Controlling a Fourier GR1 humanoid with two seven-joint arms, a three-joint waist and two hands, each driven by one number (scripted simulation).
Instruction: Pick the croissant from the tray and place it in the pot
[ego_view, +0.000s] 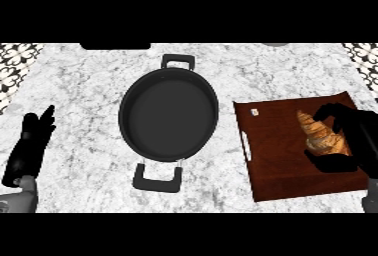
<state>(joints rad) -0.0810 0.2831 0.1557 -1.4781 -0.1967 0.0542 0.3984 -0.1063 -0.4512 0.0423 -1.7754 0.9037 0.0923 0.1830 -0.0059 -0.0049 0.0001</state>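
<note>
A golden-brown croissant (321, 135) lies on the dark wooden tray (277, 150) at the right of the counter. My right hand (353, 137) is curled round the croissant from its right side, with fingers above it and the thumb below it. The croissant's right edge is hidden by the hand. A black oval pot (168, 116) with two handles stands to the left of the tray, with nothing inside. My left hand (33, 137) rests open at the far left, fingers pointing up.
The pot's handles stick out at its far end (179, 61) and near end (157, 178). The marble counter (81, 90) stretches between the pot and my left hand. Patterned tiles show at both upper corners.
</note>
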